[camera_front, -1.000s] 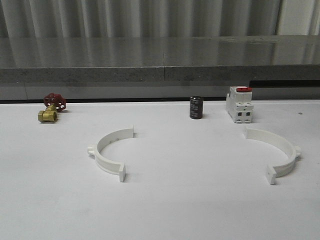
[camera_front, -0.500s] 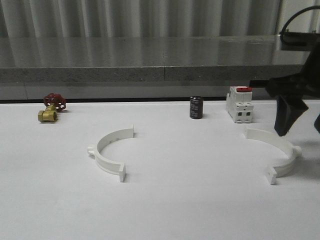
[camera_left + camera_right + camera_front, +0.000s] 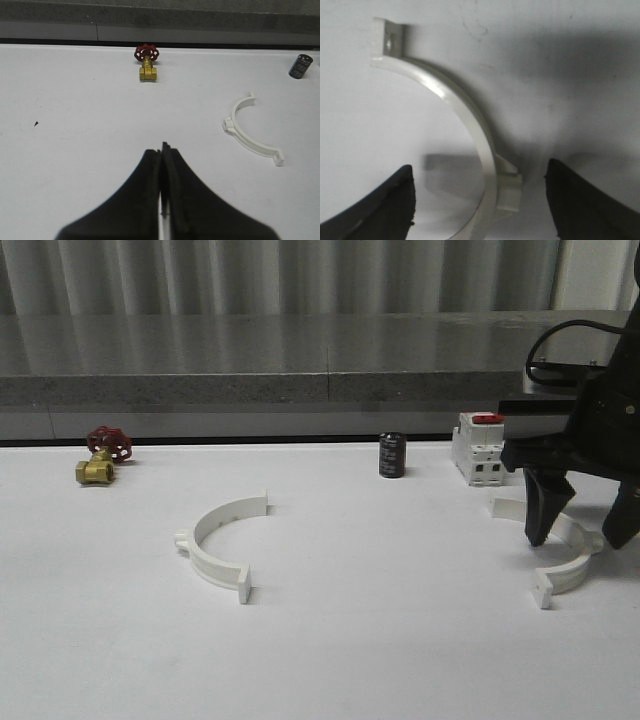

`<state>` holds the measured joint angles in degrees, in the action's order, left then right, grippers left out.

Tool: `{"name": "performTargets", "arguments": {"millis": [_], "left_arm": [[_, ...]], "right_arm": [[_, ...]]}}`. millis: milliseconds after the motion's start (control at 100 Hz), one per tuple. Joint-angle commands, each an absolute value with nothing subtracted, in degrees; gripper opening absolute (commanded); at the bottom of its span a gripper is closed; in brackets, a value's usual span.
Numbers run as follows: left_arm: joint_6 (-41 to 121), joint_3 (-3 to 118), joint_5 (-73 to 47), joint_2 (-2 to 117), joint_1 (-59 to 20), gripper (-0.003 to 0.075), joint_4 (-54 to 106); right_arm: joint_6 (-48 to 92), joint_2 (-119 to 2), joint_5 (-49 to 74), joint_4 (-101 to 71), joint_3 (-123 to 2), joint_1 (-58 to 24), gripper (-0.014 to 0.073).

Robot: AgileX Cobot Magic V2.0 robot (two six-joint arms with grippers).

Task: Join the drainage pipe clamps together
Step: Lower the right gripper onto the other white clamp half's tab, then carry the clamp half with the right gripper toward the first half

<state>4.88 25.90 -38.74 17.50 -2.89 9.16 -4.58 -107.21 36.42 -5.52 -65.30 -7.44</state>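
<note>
Drainage pipe clamps (image 3: 222, 545): two separate white semicircular half-rings.

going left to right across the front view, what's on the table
brass valve with red handwheel → left clamp half → black cylinder → white breaker with red top → right clamp half, with the open right gripper straddling its arc

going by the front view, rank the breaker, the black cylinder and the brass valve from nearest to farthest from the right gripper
From the right gripper:
1. White breaker with a red top, just behind it and to its left.
2. Black cylinder, farther left, mid-table at the back.
3. Brass valve with a red handwheel, far left at the back.
</note>
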Motion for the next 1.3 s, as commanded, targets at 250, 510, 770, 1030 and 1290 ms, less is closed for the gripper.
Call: {"name": "performTargets", "arguments": {"millis": [250, 510, 770, 1030, 1290], "left_arm": [[5.0, 27.3, -35.0, 17.9, -2.7, -0.0021, 10.0], [5.0, 27.3, -35.0, 17.9, -2.7, -0.0021, 10.0], [5.0, 27.3, -35.0, 17.9, -2.7, -0.0021, 10.0], [5.0, 27.3, -35.0, 17.9, -2.7, -0.0021, 10.0], [5.0, 27.3, -35.0, 17.9, -2.7, -0.0021, 10.0]], "right_arm": [[-8.9, -104.6, 37.0, -5.9, -67.0, -7.5, 0.0374], [-9.0, -104.6, 37.9, -6.3, -67.0, -7.5, 0.0195], [-9.0, -104.6, 37.5, -8.5, -67.0, -7.5, 0.0092], [-9.0, -104.6, 37.4, -8.5, -67.0, -7.4, 0.0092], [-11.8, -104.6, 42.3, -10.3, -73.7, -12.2, 0.0092]]}}
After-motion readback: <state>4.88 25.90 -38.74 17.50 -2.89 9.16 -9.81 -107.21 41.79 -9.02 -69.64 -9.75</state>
